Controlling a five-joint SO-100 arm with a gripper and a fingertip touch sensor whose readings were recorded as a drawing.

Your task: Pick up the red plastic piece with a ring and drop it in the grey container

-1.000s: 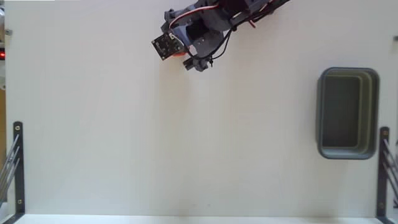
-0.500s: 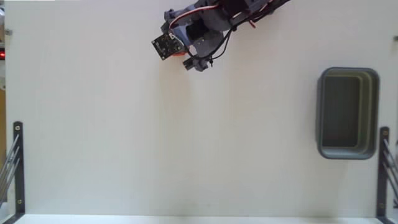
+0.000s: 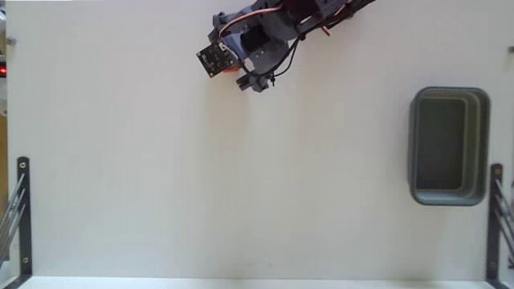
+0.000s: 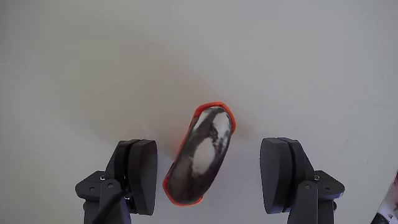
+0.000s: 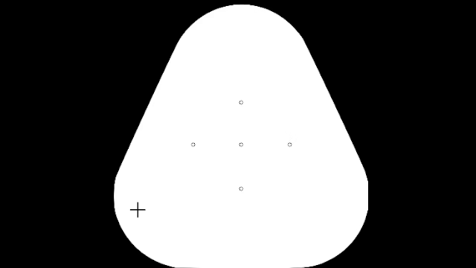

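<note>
Wrist view, gripper [image 4: 211,180] wide open, two fingers astride one red plastic piece [image 4: 202,155], untouched, one grey container [image 3: 449,145] well apart, fixed view.

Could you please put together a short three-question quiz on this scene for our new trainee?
1. True or false: the tool is shut on the red piece.
2. In the fixed view, the grey container sits: A) at the right, B) at the left.
3. What lies inside the container?

Key:
1. False; the fingers stand open on either side of it.
2. A.
3. Nothing visible.
</note>
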